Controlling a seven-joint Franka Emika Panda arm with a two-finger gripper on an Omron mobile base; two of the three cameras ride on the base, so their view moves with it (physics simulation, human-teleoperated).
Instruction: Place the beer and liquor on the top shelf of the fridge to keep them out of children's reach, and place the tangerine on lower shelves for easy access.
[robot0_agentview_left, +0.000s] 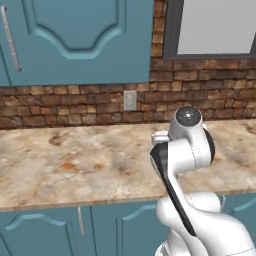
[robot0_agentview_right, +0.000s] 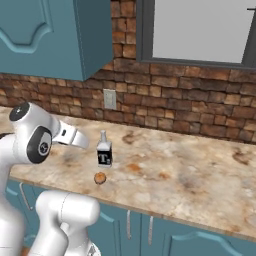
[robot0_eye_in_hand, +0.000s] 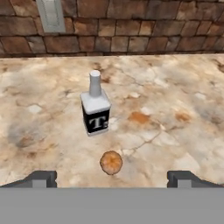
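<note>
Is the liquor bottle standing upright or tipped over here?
Upright: the liquor stands on its base on the counter, neck pointing up, tangerine beside it.

A mottled stone counter runs below a brick wall with a pale outlet; teal cabinets hang upper left, a window right.

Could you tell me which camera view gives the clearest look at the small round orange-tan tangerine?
The hand view: the small round orange-tan tangerine sits large and unobstructed on the marbled counter. The right base view shows it small; in the left base view I cannot make it out.
</note>
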